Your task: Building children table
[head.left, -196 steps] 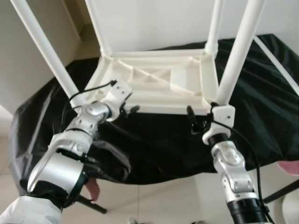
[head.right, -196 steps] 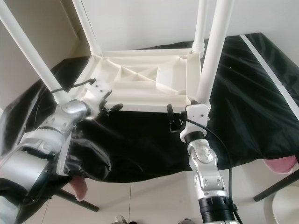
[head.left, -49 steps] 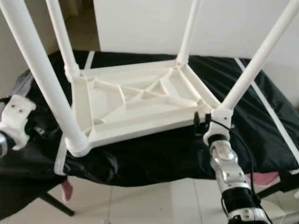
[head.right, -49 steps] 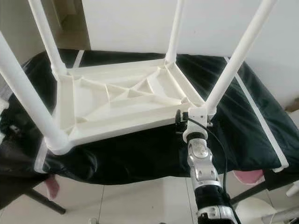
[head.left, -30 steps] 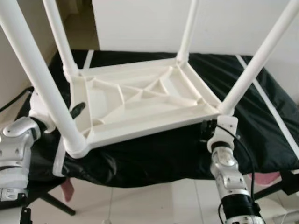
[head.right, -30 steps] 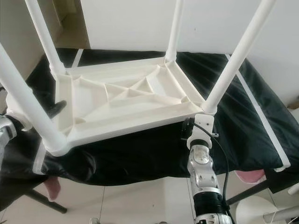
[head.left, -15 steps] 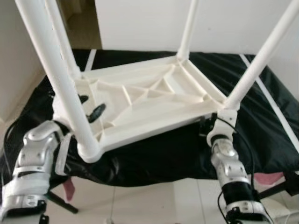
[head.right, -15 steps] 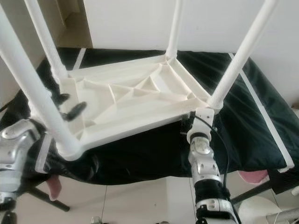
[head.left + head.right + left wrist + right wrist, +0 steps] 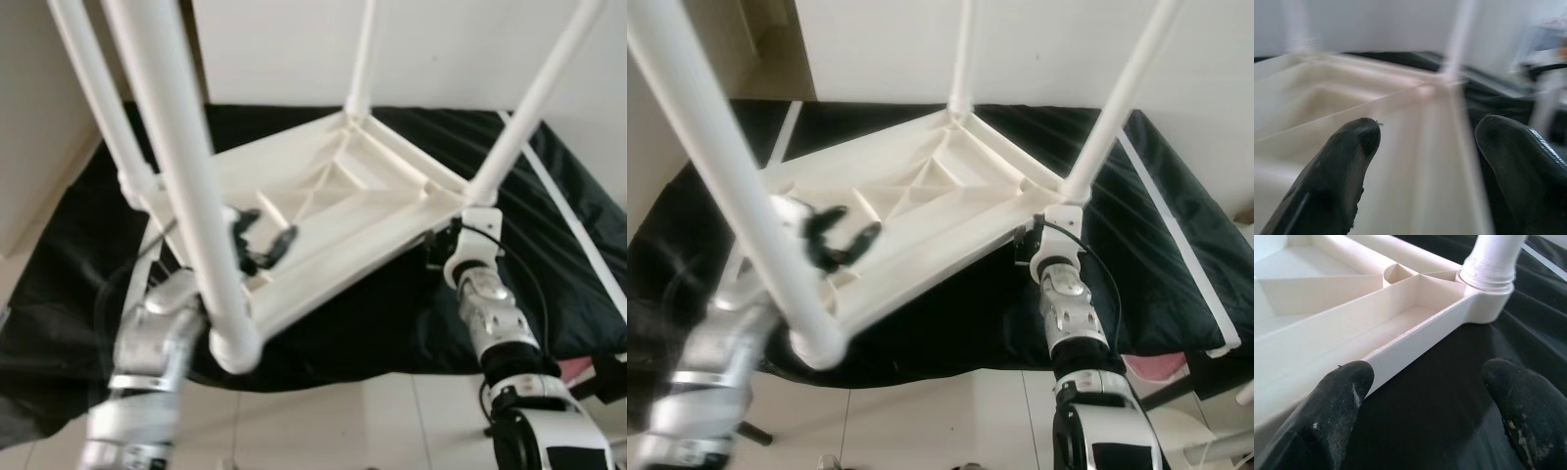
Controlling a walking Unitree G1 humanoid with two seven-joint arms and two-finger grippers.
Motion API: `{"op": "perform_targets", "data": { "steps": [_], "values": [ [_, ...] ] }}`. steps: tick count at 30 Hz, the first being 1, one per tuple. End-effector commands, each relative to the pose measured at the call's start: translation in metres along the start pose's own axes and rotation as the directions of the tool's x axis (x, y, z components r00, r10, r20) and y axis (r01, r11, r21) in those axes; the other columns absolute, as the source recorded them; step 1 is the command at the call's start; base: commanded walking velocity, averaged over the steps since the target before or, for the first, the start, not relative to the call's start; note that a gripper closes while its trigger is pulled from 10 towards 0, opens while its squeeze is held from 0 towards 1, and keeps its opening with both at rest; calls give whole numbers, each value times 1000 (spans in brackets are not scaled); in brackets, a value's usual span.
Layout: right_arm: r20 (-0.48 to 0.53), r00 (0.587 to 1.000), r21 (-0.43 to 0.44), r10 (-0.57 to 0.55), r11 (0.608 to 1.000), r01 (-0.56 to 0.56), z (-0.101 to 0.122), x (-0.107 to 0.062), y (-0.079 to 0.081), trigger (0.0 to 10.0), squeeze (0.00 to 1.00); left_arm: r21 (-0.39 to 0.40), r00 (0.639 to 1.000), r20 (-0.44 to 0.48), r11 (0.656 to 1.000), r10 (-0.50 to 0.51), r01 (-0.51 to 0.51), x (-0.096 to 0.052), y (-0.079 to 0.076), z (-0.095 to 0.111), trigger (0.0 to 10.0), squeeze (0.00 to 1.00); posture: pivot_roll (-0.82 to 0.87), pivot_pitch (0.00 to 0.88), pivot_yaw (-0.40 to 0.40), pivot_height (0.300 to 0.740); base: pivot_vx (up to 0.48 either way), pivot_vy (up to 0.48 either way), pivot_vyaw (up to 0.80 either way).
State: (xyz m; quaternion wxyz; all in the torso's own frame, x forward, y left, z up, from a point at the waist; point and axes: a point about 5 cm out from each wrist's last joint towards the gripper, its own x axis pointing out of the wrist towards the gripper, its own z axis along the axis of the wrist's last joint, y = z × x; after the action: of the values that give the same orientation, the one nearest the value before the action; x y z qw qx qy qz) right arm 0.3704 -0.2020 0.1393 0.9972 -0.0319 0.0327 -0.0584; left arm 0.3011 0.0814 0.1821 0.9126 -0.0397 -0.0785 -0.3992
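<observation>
Children's table [image 9: 323, 211] lies upside down on the black-draped worktop [image 9: 59, 264], now swung round. Left claw [image 9: 257, 245] has come over its near-left underside, spread; right claw [image 9: 1425, 396] gapes beside the near-right corner.

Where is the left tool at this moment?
In the left eye view, the left tool is on the robot's left, open above the ribbed underside of the upturned white table, behind its nearest leg.
</observation>
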Motion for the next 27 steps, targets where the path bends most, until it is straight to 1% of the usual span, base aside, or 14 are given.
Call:
{"op": "perform_targets", "data": {
  "steps": [1,4,5,6,9,12,17,19,20,21,24,27],
  "values": [
    [-3,1000,-5,28,1000,-28,-2,0,5,10000,0,-3,1000,-12,1000,-4,4,0,-2,-1,10000,0,9,47,-21,740,0,0,0],
    [-1,1000,-6,30,1000,-30,-2,1,4,10000,0,-10,1000,-14,1000,-1,1,0,-4,0,10000,0,9,47,-21,740,0,0,0],
    [6,1000,-10,15,1000,-15,-3,0,2,10000,0,-10,1000,-15,1000,-3,3,0,-4,0,10000,0,2,47,-10,740,0,0,0],
    [19,1000,-14,-22,1000,23,-6,-3,-4,10000,0,-7,1000,-23,1000,5,-6,-1,1,1,10000,0,-5,50,5,740,0,0,0],
    [24,999,-16,-39,999,39,-7,-4,-6,10000,0,-6,999,-29,1000,16,-17,-2,4,1,10000,0,-5,50,5,740,0,0,0],
    [40,994,-2,-101,995,101,-13,-12,-16,10000,0,19,999,-35,999,33,-33,-8,15,6,10000,0,-16,54,21,740,0,0,0],
    [75,982,11,-175,985,175,-18,-21,-24,10000,0,45,998,-55,998,34,-32,-17,22,8,10000,0,-26,57,31,740,0,0,0],
    [79,980,13,-181,983,181,-19,-22,-25,10000,0,44,998,-58,998,35,-33,-18,23,8,10000,0,-26,57,31,740,0,0,0],
    [95,979,15,-181,984,180,-21,-30,-24,10000,0,76,996,-83,997,34,-28,-24,28,6,10000,0,-29,58,32,740,0,0,0],
    [95,979,15,-181,984,180,-21,-30,-24,10000,0,76,996,-83,997,34,-28,-24,28,6,10000,0,-29,58,32,740,0,0,0],
    [109,980,16,-166,986,166,-25,-41,-19,10000,0,116,993,-116,993,30,-16,-33,33,4,10000,0,-35,60,23,740,0,0,0],
    [109,981,15,-160,987,160,-25,-43,-18,10000,0,124,992,-124,992,25,-10,-35,33,3,10000,0,-36,60,20,740,0,0,0]
  ]
}}
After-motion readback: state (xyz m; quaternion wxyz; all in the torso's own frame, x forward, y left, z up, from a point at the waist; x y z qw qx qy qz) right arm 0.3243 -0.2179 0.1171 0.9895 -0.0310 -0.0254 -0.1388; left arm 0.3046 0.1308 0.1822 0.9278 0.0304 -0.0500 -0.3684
